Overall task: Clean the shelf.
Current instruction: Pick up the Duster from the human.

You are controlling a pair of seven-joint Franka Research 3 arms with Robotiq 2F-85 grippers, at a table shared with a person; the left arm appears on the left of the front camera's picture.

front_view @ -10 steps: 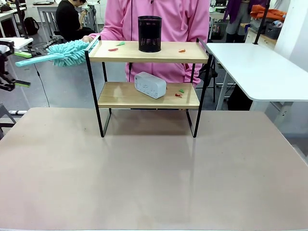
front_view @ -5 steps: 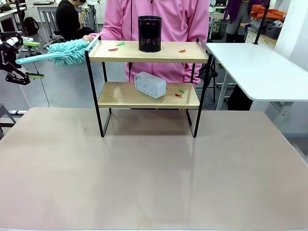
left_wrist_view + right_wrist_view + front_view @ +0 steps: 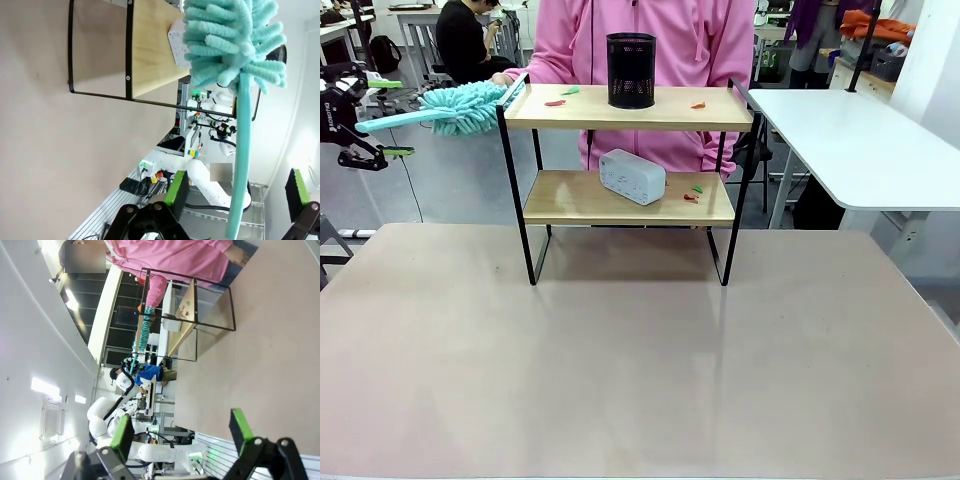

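Toward the tabletop's [image 3: 640, 380] far edge stands the shelf [image 3: 620, 195]; left of it, the handle of the duster [image 3: 460, 108] lies between the left hand's [image 3: 392, 118] spread, unclosed fingers. An off-centre pinch could drop it; sweeping wide could topple the black cup [image 3: 631, 70]. The right hand [image 3: 181, 430] gapes empty.

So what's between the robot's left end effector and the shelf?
A teal duster, in the front view: fluffy head beside the shelf, handle reaching into the open left end effector.

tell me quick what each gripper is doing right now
left gripper: open, handle of the duster between its fingers, not clamped
right gripper: open, holding nothing
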